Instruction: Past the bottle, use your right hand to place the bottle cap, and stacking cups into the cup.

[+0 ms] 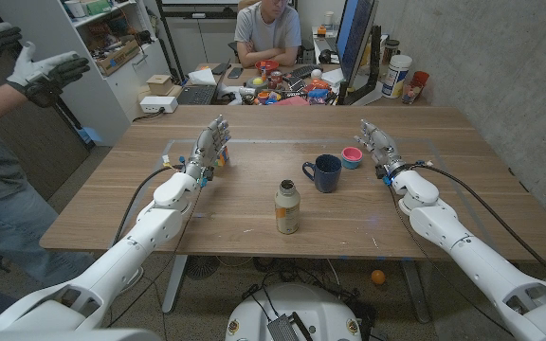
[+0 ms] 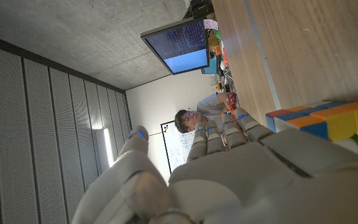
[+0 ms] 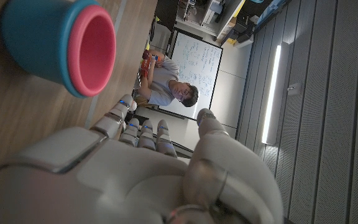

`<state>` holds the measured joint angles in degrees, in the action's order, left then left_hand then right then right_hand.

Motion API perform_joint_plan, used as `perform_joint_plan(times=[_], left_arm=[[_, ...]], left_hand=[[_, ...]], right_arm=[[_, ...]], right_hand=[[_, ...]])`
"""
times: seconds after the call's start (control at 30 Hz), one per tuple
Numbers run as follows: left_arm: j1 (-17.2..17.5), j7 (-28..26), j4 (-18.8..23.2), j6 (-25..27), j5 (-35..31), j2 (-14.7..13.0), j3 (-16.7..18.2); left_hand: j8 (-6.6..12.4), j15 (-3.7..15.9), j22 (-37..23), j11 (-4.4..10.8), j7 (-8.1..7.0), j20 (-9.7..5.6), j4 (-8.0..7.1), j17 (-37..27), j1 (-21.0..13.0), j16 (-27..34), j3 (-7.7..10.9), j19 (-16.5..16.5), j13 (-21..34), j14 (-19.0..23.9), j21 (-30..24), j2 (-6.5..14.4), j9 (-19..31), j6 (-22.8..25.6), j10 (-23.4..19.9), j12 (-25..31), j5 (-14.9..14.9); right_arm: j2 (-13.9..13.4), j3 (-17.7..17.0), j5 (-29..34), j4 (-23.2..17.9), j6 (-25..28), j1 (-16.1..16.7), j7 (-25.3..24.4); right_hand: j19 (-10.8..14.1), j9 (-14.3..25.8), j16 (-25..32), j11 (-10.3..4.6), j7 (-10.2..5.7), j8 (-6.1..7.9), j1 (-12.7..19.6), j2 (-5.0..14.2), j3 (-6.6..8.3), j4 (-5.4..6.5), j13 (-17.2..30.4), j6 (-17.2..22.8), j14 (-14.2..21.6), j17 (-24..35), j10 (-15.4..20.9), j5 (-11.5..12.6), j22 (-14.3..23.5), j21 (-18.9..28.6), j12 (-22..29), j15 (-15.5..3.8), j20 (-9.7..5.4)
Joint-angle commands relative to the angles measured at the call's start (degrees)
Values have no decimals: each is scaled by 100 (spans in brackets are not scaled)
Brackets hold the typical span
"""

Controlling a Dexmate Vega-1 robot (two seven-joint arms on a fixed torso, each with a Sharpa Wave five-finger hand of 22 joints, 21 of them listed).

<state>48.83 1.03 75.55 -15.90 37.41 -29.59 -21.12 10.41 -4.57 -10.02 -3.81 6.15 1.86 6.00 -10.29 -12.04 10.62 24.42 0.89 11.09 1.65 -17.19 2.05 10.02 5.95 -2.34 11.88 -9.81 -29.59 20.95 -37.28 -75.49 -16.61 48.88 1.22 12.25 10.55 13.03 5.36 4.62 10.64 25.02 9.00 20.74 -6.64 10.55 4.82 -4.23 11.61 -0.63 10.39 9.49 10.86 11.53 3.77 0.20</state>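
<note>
A tan bottle [image 1: 287, 210] stands upright near the table's middle with its cap on. Just beyond it sits a dark blue cup [image 1: 325, 173], handle toward the left. A teal stacking cup with a pink one nested inside [image 1: 352, 157] [image 3: 61, 46] lies right of the blue cup. My right hand [image 1: 378, 146] [image 3: 135, 177] is close beside the stacking cups on their right, fingers apart, holding nothing. My left hand [image 1: 211, 147] [image 2: 229, 177] stands at the far left of the table, open and empty, beside a colour cube [image 1: 224, 159] [image 2: 328, 121].
The wooden table [image 1: 444, 128] has bare wood to the right and front. A person sits behind the far edge at a cluttered desk [image 1: 282, 90]. At the left edge a person's gloved hands [image 1: 41, 71] are raised.
</note>
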Motion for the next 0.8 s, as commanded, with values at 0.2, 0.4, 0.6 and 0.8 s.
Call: perform_joint_plan(times=[0.2,0.4,0.6,0.8], left_arm=[[85,-72,226,153,-9,-99,5],[111,-96,323,189,-11,-135,14],[112,-90,364,214,-16,-155,8],[110,-81,386,225,-14,-147,-6]], left_hand=[[31,-56,-11,-39,29,66,2,-19,-56,42,33,44,30,17,-16,27,15,4,-12,29,-39],[31,-59,-12,-33,20,74,4,-19,-56,40,35,40,29,16,-2,34,15,7,-11,28,-39],[30,-61,-13,-30,17,94,7,-19,-56,39,35,42,29,18,8,40,15,5,-9,27,-38],[28,-53,-14,-25,19,67,10,-19,-55,36,36,49,28,13,21,46,16,5,-7,25,-37]], right_arm=[[-107,-81,2,-220,12,130,-103],[-179,-102,50,-311,-1,179,-132],[-335,-140,151,-496,15,296,-220],[-480,-196,224,-662,22,441,-304]], right_hand=[[45,8,14,52,12,45,80,17,34,-7,18,58,-12,30,32,30,26,37,22,23,12],[55,8,17,59,8,46,97,16,40,-19,19,65,13,27,43,31,26,38,22,25,21],[54,9,12,50,-3,49,115,13,45,-32,20,73,18,23,48,31,26,36,20,22,14],[45,9,3,46,-5,44,142,7,54,-52,21,65,18,18,47,35,25,30,16,20,25]])
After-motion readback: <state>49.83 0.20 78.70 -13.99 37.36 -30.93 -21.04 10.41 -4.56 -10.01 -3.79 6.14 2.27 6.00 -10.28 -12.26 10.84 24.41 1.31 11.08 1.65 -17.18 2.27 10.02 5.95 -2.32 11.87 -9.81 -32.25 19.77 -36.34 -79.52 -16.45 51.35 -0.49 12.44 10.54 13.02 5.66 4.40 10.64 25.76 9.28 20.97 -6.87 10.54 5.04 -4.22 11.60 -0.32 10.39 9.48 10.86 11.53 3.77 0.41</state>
